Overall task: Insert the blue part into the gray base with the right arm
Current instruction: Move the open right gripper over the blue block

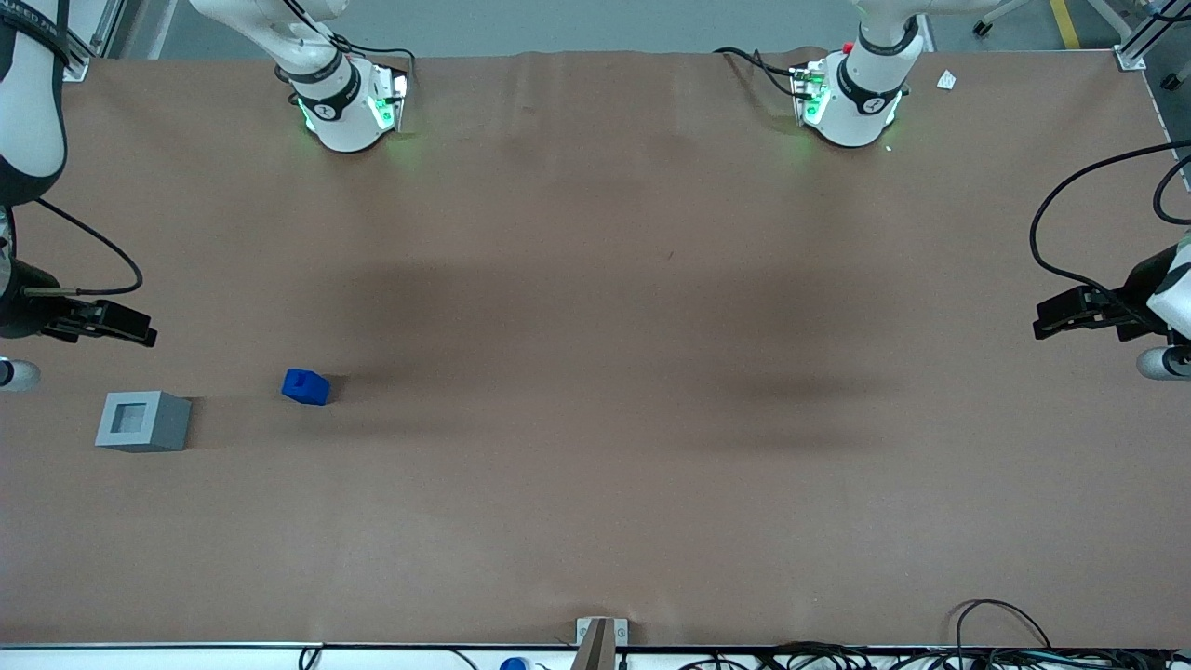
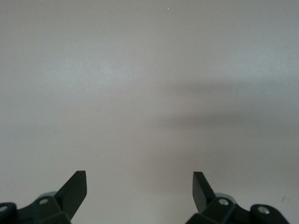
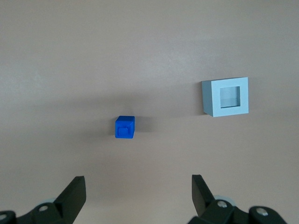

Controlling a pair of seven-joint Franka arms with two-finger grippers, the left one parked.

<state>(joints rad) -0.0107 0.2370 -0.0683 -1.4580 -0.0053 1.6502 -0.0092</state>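
Observation:
The blue part (image 1: 305,386) lies on the brown table toward the working arm's end, its raised stub (image 3: 124,131) facing up at the wrist camera. The gray base (image 1: 142,421) stands beside it, a little nearer the front camera, apart from it, with its square socket (image 3: 230,95) showing. My right gripper (image 1: 126,326) hangs above the table near its edge, farther from the front camera than the gray base. In the right wrist view the gripper (image 3: 138,186) is open and holds nothing, and both objects lie well clear of its fingertips.
Two white arm bases (image 1: 346,107) (image 1: 851,98) stand along the table's back edge. A small white scrap (image 1: 946,80) lies near the back corner at the parked arm's end. A metal bracket (image 1: 600,637) and loose cables (image 1: 1000,633) sit at the front edge.

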